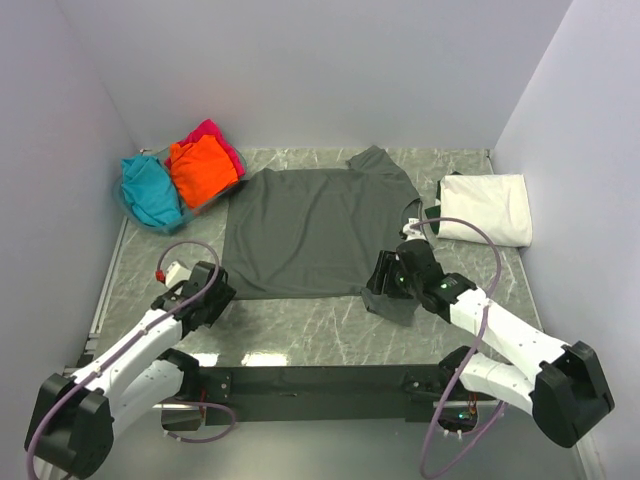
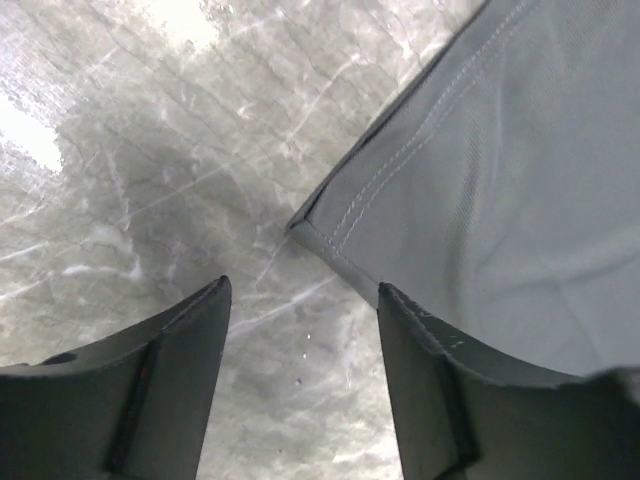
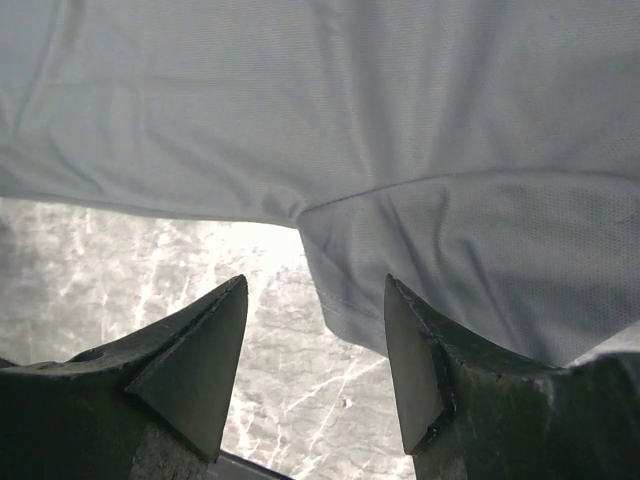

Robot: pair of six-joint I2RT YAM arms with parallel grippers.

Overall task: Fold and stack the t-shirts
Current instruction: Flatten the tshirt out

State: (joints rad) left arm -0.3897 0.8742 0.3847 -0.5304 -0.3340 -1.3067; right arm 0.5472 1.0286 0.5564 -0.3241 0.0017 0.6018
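Other things lie around the edges of the marble bench (image 1: 300,325). At the far left a basket (image 1: 215,203) holds a teal t-shirt (image 1: 150,190), an orange t-shirt (image 1: 200,170) and a magenta t-shirt (image 1: 222,140), bunched together. At the far right a white t-shirt (image 1: 487,208) lies folded into a flat block, just beside the dark shirt's neck. A purple cable (image 1: 480,235) loops up from the right arm between the white shirt and the right hand. Nothing lies on the dark shirt.

Both arms reach forward low over the near bench. The left hand (image 1: 222,293) is at the near left corner of the dark grey t-shirt (image 1: 310,230). In the left wrist view, the left hand (image 2: 300,290) is spread. Bare marble shows in the gap, the hem corner (image 2: 300,225) lies just beyond the tips, and the right-side finger (image 2: 430,380) overlaps the cloth. The right hand (image 1: 385,280) is at the near right edge of the shirt. Its wrist view shows it spread too (image 3: 315,285). A hemmed edge (image 3: 330,300) hangs down toward the gap, and it pinches nothing.

The dark grey t-shirt lies spread flat in the middle of the bench. Its long axis runs left to right, with the hem to the left and the neck to the right. A small white label (image 1: 413,229) shows at the neck, and one sleeve points to the far side.
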